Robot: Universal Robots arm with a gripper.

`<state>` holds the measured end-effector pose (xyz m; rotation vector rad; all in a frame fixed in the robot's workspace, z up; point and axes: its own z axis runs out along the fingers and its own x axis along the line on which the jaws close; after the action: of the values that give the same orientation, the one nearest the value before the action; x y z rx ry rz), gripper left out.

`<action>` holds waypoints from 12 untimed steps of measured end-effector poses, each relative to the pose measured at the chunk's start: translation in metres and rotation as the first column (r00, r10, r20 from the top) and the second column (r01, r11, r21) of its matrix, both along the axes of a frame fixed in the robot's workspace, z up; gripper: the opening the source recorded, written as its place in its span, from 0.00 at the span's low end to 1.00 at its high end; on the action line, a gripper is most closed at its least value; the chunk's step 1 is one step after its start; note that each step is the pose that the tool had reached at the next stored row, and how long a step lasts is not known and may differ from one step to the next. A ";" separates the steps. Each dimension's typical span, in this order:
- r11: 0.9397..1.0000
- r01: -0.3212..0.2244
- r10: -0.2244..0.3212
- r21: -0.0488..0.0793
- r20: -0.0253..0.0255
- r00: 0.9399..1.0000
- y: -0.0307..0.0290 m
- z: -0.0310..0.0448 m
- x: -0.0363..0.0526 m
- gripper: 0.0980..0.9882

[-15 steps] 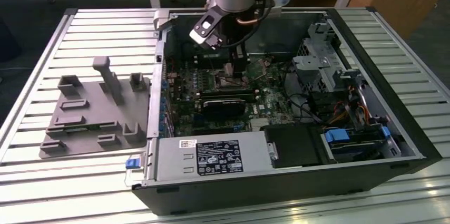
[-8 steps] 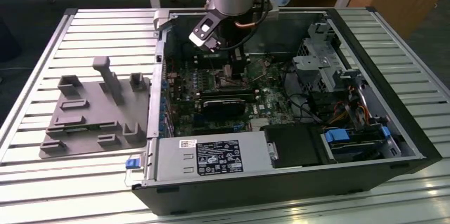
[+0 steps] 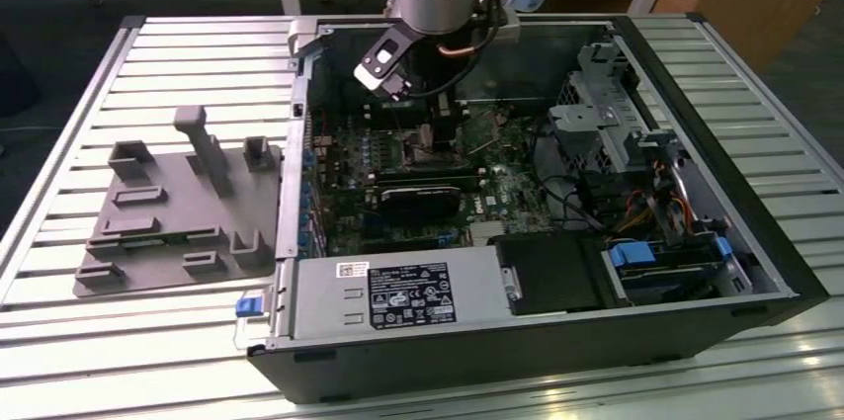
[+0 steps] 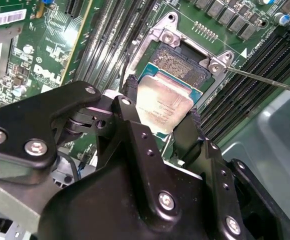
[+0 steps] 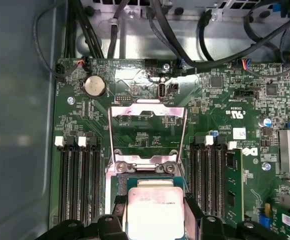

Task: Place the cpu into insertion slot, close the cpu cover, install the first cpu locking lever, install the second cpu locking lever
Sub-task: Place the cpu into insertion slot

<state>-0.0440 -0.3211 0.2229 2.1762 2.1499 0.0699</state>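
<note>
One chip, one grip: your jaws are closed to chip width, fingertips [image 4: 130, 86] pinching two opposite edges of the cpu [image 4: 166, 102]. It hangs over the slot [image 4: 182, 64] and covers part of it, with the gold contact field bare beyond. You can't tell whether it touches.

Handling, by judgement: light, stiff, slick metal top. The socket contacts look the fragile part. The edges are the place to hold it, as you do now.

The cover [image 5: 148, 108] stands swung open past the slot. A thin lever [image 4: 265, 80] angles away from the slot's corner.

Containers: the open case [image 3: 778, 242] lies on the slatted tabletop [image 3: 198, 44]. It holds the green board [image 3: 515, 183], a black card [image 3: 422, 205], drives and cables. A grey fixture [image 3: 158, 232] sits beside it.
</note>
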 end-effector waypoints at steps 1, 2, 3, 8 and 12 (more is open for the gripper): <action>1.000 0.002 -0.002 -0.001 0.000 1.000 0.0002 -0.0012 0.0000 0.49; 1.000 0.003 -0.003 -0.002 0.000 1.000 0.0004 -0.0022 0.0000 0.49; 1.000 0.005 -0.005 -0.002 0.000 1.000 0.0005 -0.0032 -0.0001 0.49; 1.000 0.008 -0.008 -0.006 0.000 1.000 0.0010 -0.0065 -0.0010 0.49; 1.000 0.009 -0.009 -0.009 0.000 1.000 0.0013 -0.0100 -0.0021 0.49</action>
<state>-0.0461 -0.3198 0.2128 2.1807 2.1368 0.0600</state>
